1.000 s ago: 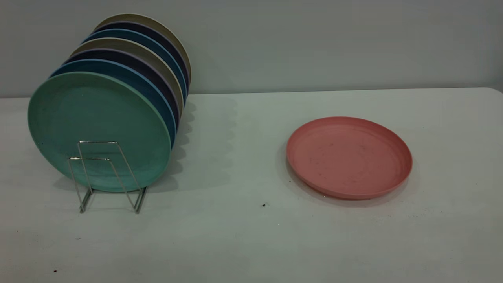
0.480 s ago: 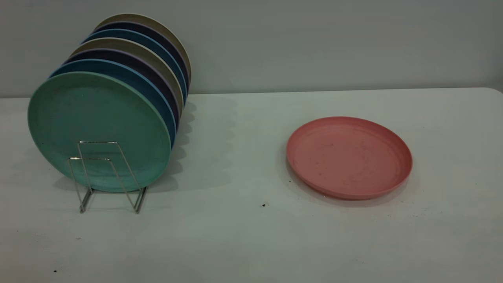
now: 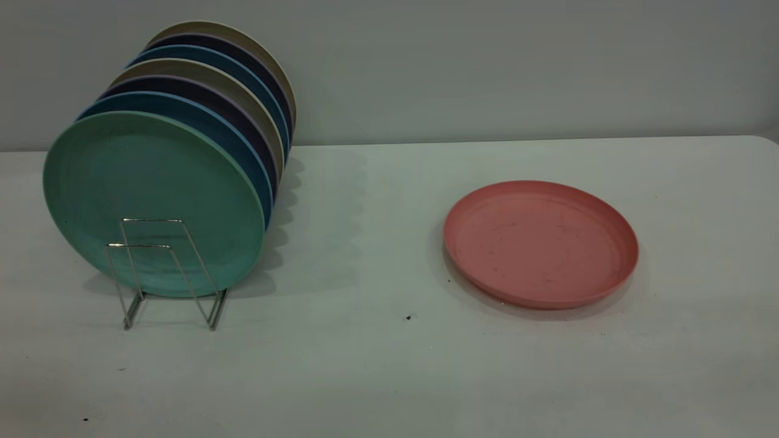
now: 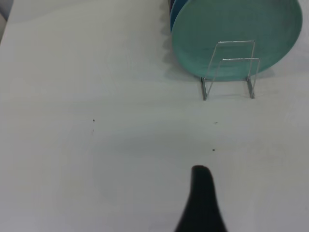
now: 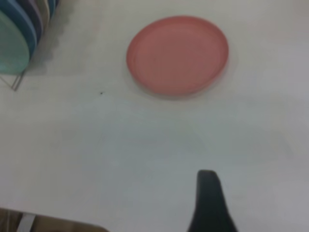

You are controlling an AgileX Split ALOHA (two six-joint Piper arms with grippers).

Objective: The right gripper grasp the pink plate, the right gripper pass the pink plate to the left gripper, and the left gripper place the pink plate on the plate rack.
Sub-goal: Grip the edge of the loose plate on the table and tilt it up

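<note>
Honestly nothing has changed over the last second: the pink plate (image 3: 540,243) still lies flat on the table's right, well apart from the rack (image 3: 165,272) at left, neither arm has reached in, so we can't tell either claw's opening.

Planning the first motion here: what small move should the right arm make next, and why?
Probably advance the right tool toward the round salmon-pink matte plate and lower to its rim. The plate lies flat and untouched on the white table, apart from the thin silver wire rack of upright plates, and the tool is short of it.
</note>
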